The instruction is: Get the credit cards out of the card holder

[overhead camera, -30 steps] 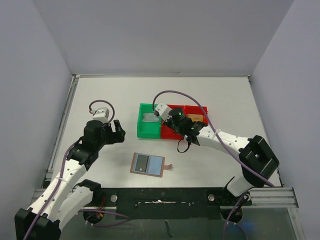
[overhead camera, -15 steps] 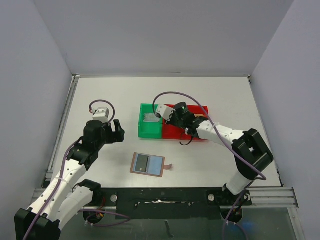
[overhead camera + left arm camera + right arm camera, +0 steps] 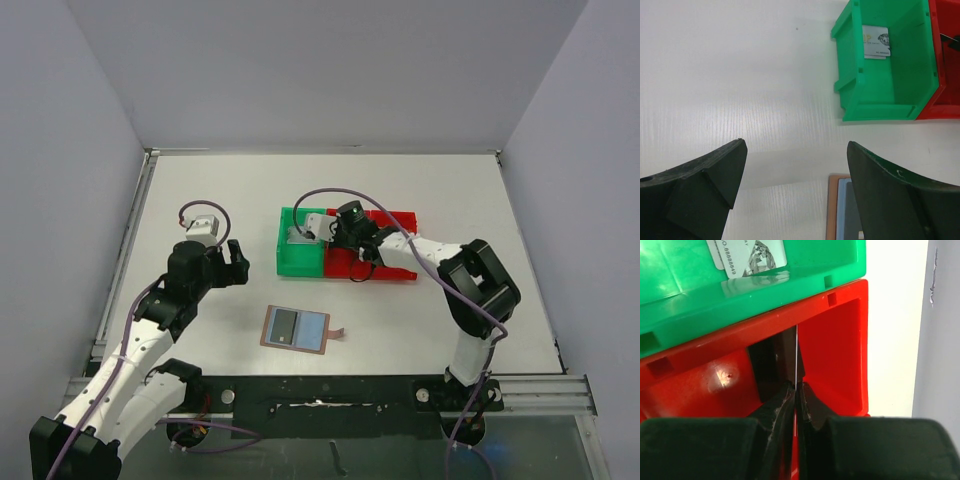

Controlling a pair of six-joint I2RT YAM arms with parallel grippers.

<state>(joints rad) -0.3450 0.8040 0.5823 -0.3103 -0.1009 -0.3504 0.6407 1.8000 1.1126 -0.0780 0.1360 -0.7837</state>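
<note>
The card holder (image 3: 296, 328), a tan sleeve with a blue-grey front, lies flat on the white table near the front; its edge (image 3: 840, 210) shows beside my left gripper's right finger. My left gripper (image 3: 796, 145) hangs open over bare table, left of the bins (image 3: 238, 262). My right gripper (image 3: 797, 387) is shut on a thin dark credit card (image 3: 796, 352), seen edge-on, down inside the red bin (image 3: 835, 340) next to the green one (image 3: 343, 235). A silver-grey credit card (image 3: 875, 41) lies in the green bin (image 3: 885, 95).
The green bin (image 3: 298, 260) and red bins (image 3: 395, 268) stand side by side at mid-table. Grey walls close in the table at the back and both sides. The right arm's cable (image 3: 340, 195) loops above the bins.
My right gripper has come down and turned in the compartment beside the green bin, still shut on the card. The left arm has not moved.
</note>
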